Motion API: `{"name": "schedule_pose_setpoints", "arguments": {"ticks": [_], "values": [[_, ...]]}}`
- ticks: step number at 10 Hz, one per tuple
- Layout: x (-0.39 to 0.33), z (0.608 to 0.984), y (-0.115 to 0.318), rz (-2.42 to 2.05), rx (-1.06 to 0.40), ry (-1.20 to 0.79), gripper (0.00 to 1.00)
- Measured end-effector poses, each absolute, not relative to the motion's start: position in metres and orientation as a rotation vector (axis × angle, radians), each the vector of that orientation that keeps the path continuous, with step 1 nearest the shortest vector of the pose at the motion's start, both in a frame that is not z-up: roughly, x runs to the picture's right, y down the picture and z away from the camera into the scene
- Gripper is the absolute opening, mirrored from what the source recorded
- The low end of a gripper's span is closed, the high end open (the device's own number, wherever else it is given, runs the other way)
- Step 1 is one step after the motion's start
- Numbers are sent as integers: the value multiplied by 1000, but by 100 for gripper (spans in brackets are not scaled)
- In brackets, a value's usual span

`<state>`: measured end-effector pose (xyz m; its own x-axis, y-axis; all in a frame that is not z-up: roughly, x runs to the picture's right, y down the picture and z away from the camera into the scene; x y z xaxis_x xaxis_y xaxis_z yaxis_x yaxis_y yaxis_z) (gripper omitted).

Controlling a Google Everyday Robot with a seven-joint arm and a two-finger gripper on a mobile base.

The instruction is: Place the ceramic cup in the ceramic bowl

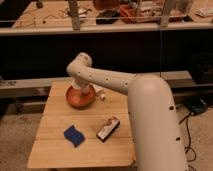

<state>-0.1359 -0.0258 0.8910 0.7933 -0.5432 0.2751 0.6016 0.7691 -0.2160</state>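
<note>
Wooden slats make up the small table [55,150], pale and light-toned, standing on a grey floor. Nearest on it lies a blue, crumpled sponge-like piece [73,135], and just to its right a dark, flat packet [108,129] with a pale label sits at an angle; the two are near but apart. On the right, the robot's bulky white arm [150,120] rises from the bottom edge and reaches left across the tabletop. Farther back, toward the table's far left part, rests the ceramic bowl [80,98], round, shallow and orange-brown; what lies inside it cannot be made out, because the arm's end hangs right over it. The gripper [80,89] is held well above the bowl, hidden behind the wrist, with its fingers drawn fully together; whether anything is held there cannot be seen. Just beside the bowl's right edge a small whitish thing, which may be the ceramic cup [100,93], shows on the wood. Behind the table runs a dark low wall with a pale ledge, and beyond it a cluttered workbench [60,15] with cables and red trays.
</note>
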Motion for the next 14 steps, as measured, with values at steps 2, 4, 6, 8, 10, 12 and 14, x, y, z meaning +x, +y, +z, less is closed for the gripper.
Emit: {"name": "schedule_pose_setpoints", "arguments": {"ticks": [2, 4, 6, 8, 10, 12, 14], "values": [[-139, 891, -26, -628, -302, -202, 8], [-139, 891, -25, -629, -303, -200, 8], [-139, 891, -25, -629, -303, -198, 9], [-140, 891, -26, -631, -304, -197, 13], [-141, 891, -25, -632, -304, -196, 13], [-141, 892, -25, -631, -306, -194, 19], [-142, 892, -26, -631, -307, -194, 39]]}}
